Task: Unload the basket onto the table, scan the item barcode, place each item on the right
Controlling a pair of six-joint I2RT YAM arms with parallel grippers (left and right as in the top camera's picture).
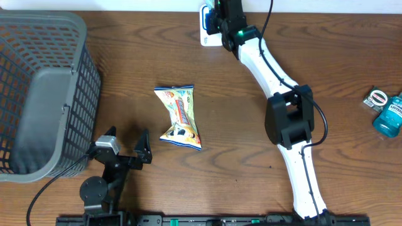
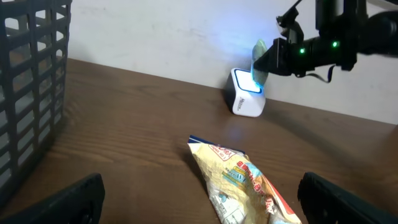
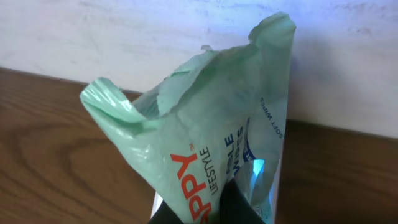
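Note:
The item is a pale green wipes packet (image 3: 205,124) with red "HAPPY LIFESTYLE" print. My right gripper (image 3: 230,208) is shut on its lower end and holds it upright over the white barcode scanner (image 1: 206,30) at the table's far edge. The scanner (image 2: 245,93) glows blue against the packet (image 2: 259,53), with the right gripper (image 2: 280,56) just beside it. My left gripper (image 1: 129,143) stands open near the front edge with nothing between its fingers. A yellow snack bag (image 1: 180,116) lies flat just ahead of it, and its near end (image 2: 249,186) is clear of the left fingers (image 2: 348,199).
A grey wire basket (image 1: 44,88) fills the left side of the table. A teal bottle (image 1: 389,116) and a small packet (image 1: 377,97) lie at the right edge. A white wall (image 2: 155,31) runs behind the scanner.

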